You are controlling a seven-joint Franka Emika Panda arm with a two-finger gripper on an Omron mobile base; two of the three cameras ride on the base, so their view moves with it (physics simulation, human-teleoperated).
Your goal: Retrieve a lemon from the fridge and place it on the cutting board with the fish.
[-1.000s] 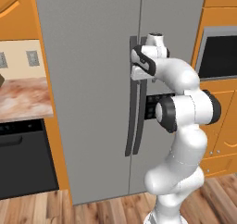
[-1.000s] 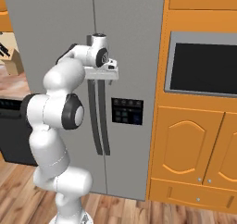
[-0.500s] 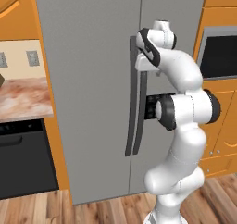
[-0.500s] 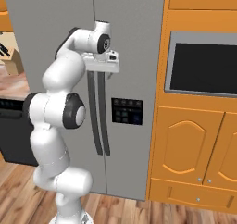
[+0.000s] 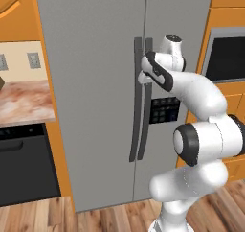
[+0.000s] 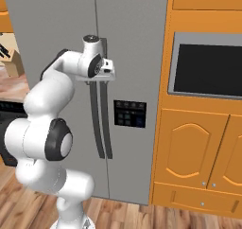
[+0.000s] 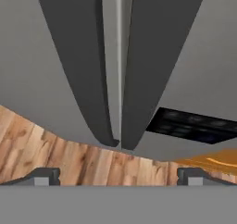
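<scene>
Hand of the white arm raised at the upper part of the fridge, just in front of the two long dark handles where the two grey doors meet; its two fingertips stand spread wide apart and nothing lies between them — seen in the hand view as two small dark tips at either side, with both handles and the door seam running between them. Whether the hand touches a handle cannot be told. Both fridge doors are shut. A dark control panel sits on the right-hand door, beside the handles and below the hand's height. To the right of the fridge stand orange cabinets with a dark built-in oven window set above two panelled doors. To the left of the fridge, in the left base view, a marbled tabletop lies over a black dishwasher — with a pale wall and outlets above it. Wooden plank floor runs beneath the fridge and the arm's base.
</scene>
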